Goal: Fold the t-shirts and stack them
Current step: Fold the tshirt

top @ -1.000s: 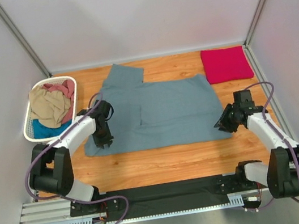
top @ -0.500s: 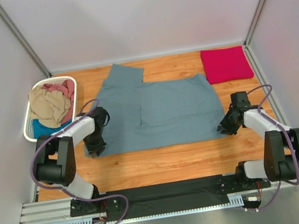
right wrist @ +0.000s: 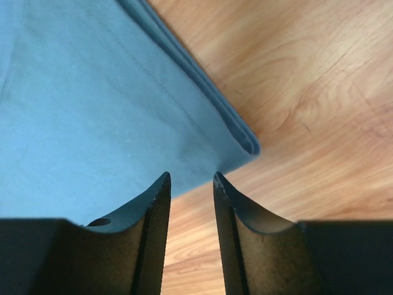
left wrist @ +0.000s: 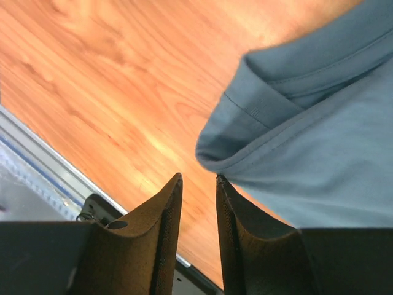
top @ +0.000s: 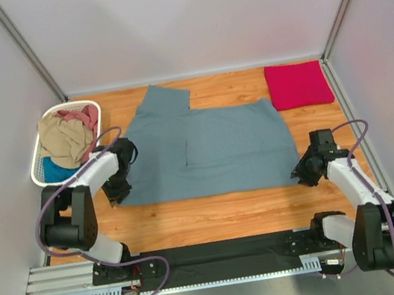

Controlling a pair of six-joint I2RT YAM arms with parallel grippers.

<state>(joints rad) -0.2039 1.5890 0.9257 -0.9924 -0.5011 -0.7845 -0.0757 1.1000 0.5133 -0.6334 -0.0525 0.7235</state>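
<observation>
My left jaws and right jaws are open a crack and hold nothing, just beside the two near corners of the grey-blue shirt (top: 212,149) partly folded on the desk (top: 216,216), while the red shirt (top: 297,84) lies folded at the far right and more shirts (top: 65,139) wait in the basket (top: 39,165).

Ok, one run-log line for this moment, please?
grey-blue t-shirt: partly folded | left claw: open, empty, at near-left corner | right claw: open, empty, at near-right corner
</observation>
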